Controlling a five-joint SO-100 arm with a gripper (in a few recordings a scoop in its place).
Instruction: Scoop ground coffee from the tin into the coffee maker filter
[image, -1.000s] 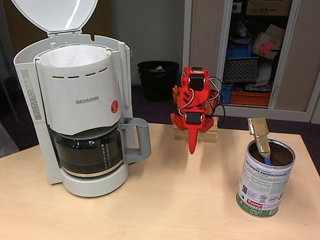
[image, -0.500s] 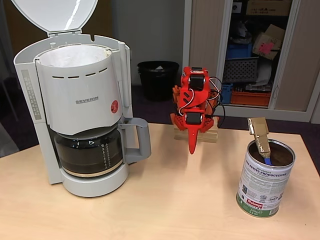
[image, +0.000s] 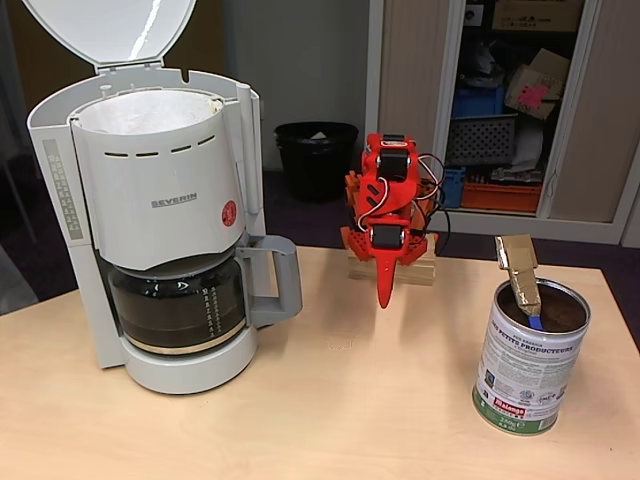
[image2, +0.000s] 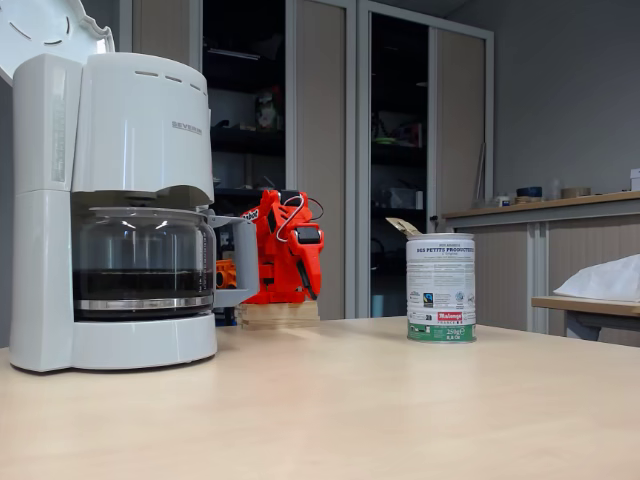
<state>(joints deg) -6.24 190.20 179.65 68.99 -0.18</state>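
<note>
shiny white-labelled tin (image: 528, 360), green-red base band

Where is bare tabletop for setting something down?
Free: the wide patch between the coffee maker and the tin, in front of the folded arm, plus the front edge. Crowded: around the carafe handle.

A light wooden table (image: 330, 400) fills the lower frame in both fixed views. Behind it, at upper centre, a black waste bin (image: 315, 157) stands on dark floor against a grey wall, and at upper right an open cupboard (image: 510, 100) holds boxes and crates. In the low fixed view, tall cabinet doors (image2: 325, 150) rise at centre and a counter (image2: 545, 212) runs along the right.
</note>
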